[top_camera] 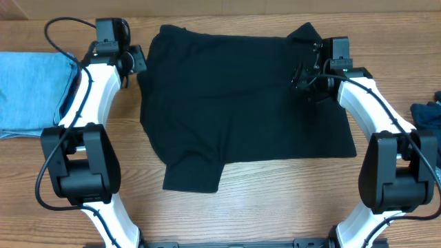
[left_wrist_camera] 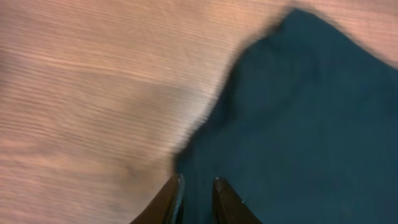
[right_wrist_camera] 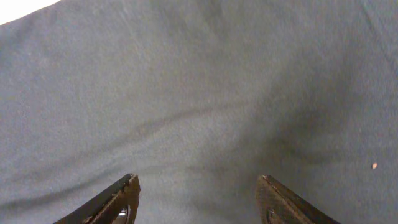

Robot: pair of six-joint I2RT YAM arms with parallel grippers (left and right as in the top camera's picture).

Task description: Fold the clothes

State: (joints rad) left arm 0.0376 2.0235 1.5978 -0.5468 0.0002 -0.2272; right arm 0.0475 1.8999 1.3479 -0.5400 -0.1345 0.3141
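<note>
Pale wood grain runs across the bench [top_camera: 275, 200], with garments lying along it. At the far left edge a light blue denim piece [top_camera: 27, 89] lies flat, partly under the left arm. I cannot tell whether it has been folded.

Next comes the left tool [left_wrist_camera: 198, 179], at the upper left border of the black T-shirt [top_camera: 234, 103]. Its fingers are close together with only a thin slit between them, and I cannot tell whether they nip any cloth.

The shirt is spread across the middle, and one sleeve [top_camera: 193, 178] juts toward the near edge. I see no tidy fold in it, so the task looks barely begun, with all the shirt's folds left to make. The right tool [right_wrist_camera: 198, 180] hangs spread wide over the shirt's right part, gripping nothing. A dark navy heap [top_camera: 427, 114] waits at the far right.

Only the overhead view shows all three garments and the shirt's outline. The left wrist view alone shows how narrow that slit is at the hem, though it is blurred. The right wrist view shows soft creases in the cloth.
</note>
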